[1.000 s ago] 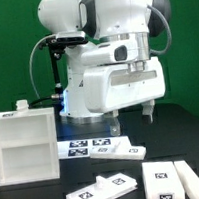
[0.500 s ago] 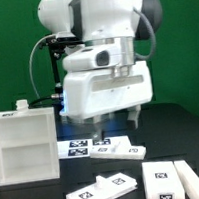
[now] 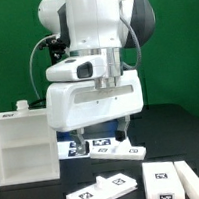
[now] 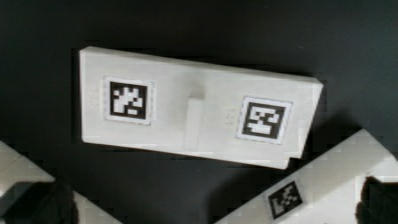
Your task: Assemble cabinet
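The end effector [image 3: 102, 137] hangs over the table [image 3: 187, 127] beside the cabinet [image 3: 23, 145]. Its fingers are spread wide and grip nothing (seemingly clear of the two-tag panel [image 4: 196, 105]).

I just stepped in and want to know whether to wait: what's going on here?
The robot arm's gripper hangs low over the table, fingers apart and holding nothing. The cabinet stands untouched at the exterior view's left, its open shelves facing the camera. Loose tagged panels lie on the table in front. The wrist view looks down on a white two-tag panel.
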`<state>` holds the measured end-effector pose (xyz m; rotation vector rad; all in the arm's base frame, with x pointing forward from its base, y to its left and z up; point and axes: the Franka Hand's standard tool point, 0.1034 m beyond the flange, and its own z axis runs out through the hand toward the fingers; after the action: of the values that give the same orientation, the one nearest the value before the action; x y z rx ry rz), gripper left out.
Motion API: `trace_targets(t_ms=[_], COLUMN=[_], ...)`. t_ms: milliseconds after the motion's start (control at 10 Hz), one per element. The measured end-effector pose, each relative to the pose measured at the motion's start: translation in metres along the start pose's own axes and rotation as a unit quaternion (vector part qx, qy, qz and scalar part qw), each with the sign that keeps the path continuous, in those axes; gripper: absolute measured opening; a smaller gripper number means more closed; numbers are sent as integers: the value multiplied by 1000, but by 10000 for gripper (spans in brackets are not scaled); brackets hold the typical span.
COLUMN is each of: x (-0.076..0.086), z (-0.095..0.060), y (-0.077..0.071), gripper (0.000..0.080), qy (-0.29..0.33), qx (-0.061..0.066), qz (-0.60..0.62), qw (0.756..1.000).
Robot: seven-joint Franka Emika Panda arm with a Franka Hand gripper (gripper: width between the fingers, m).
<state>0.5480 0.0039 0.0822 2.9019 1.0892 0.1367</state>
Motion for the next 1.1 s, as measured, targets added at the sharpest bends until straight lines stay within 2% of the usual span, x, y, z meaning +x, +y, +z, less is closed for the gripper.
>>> trace_targets(t_ms=[100,300,400,500,700,900,1100], x=[0,6,3,3,-5,-6,-7], z=[11,36,48,54,69,71,71], y=[5,13,10,6,7,8,8], gripper=[797,797,797,797,797,797,521], qy=[-12,-14,-17,-19,-19,-18,-19], qx=[14,17,20,23,24,24,24], qz=[21,39,42,43,36,35,35], qw=[1000,999,999,999,999,999,999])
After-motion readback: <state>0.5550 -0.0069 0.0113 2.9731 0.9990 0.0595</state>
